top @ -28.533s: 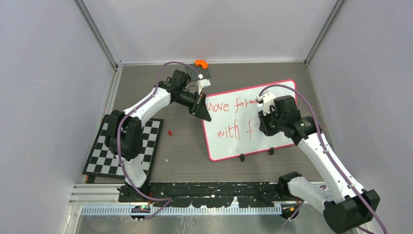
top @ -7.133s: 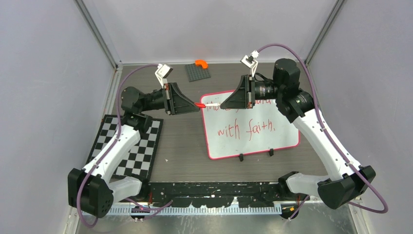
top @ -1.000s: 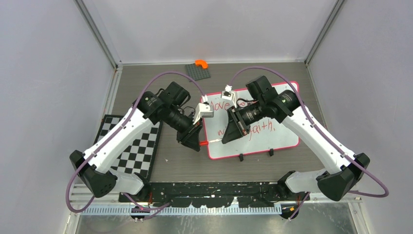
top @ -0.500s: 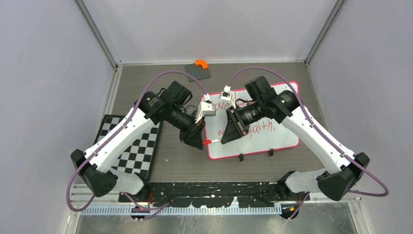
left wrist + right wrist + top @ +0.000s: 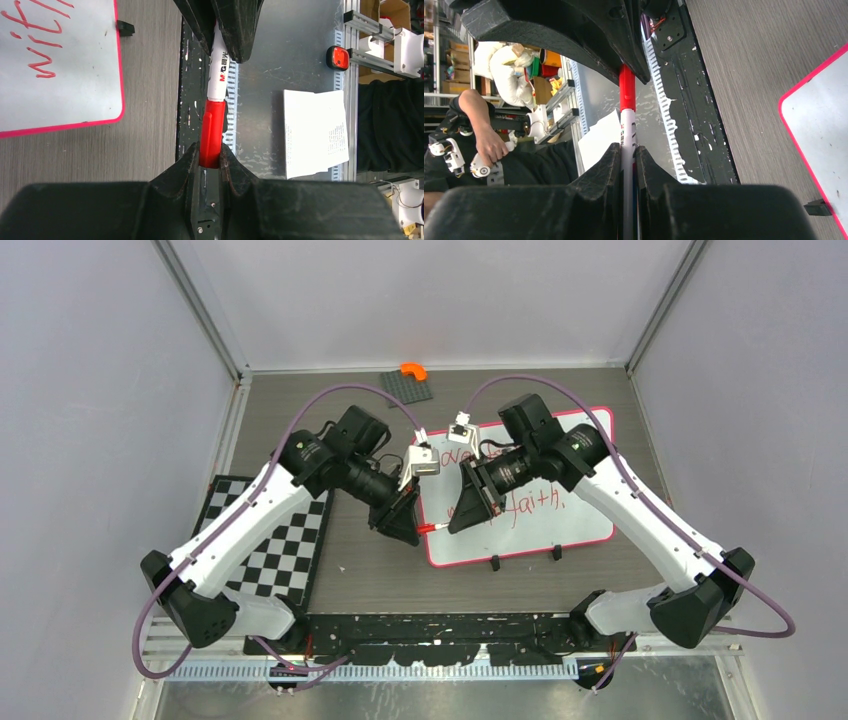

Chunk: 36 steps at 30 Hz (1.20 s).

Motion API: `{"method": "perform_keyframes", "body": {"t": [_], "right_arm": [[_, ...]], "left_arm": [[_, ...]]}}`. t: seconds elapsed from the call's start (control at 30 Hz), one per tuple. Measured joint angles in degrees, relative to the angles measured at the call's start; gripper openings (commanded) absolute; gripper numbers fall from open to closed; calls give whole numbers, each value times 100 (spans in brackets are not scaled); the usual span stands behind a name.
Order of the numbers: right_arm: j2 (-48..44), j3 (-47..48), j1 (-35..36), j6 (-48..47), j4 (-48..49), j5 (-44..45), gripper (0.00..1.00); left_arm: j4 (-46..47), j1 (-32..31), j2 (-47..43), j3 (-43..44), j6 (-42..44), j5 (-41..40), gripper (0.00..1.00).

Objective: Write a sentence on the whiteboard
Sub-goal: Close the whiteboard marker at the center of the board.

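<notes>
Between both tight jaws, one marker (image 5: 217, 92)

whiteboard (image 5: 570, 525): right on table (image 5: 370, 570) | checkerboard mat (image 5: 285, 560): left | studded plate (image 5: 405, 388): behind | marker (image 5: 428, 528): by whiteboard's near-left corner

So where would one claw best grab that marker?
On the white barrel, pinched across its round sides, coming from the tail end as the right gripper does. The barrel is long and straight. The red cap, pinched by the left gripper, would probably pull off.
</notes>
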Motion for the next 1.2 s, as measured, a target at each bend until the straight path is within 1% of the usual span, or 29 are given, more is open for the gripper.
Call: {"method": "perform_keyframes", "body": {"t": [0.37, 0.63, 0.67, 0.77, 0.83, 0.9, 0.97, 1.03, 1.07, 1.2], "right_arm": [[9, -7, 109, 354, 122, -83, 0], [70, -125, 146, 704, 236, -197, 0], [90, -125, 146, 721, 234, -212, 1], [114, -122, 149, 699, 223, -219, 29], [114, -94, 133, 640, 170, -210, 38], [127, -70, 83, 573, 234, -210, 48], [142, 15, -83, 540, 229, -201, 61], [140, 151, -404, 494, 234, -151, 71], [136, 243, -610, 474, 236, -125, 73], [109, 627, -1491, 415, 256, -101, 74]], "left_arm": [[-304, -44, 90, 293, -299, -52, 0], [-466, -48, 155, 317, -522, -107, 0], [-501, -48, 166, 332, -527, -120, 0], [-579, -48, 173, 354, -433, -162, 0], [-586, -46, 162, 354, -295, -160, 0], [-249, 0, 125, 339, -133, -63, 0], [0, 87, 20, 238, 76, 7, 0], [55, 315, -197, 31, 299, 26, 0], [61, 428, -291, -44, 358, 26, 0], [66, 1191, -634, -337, 564, 166, 0]]}}
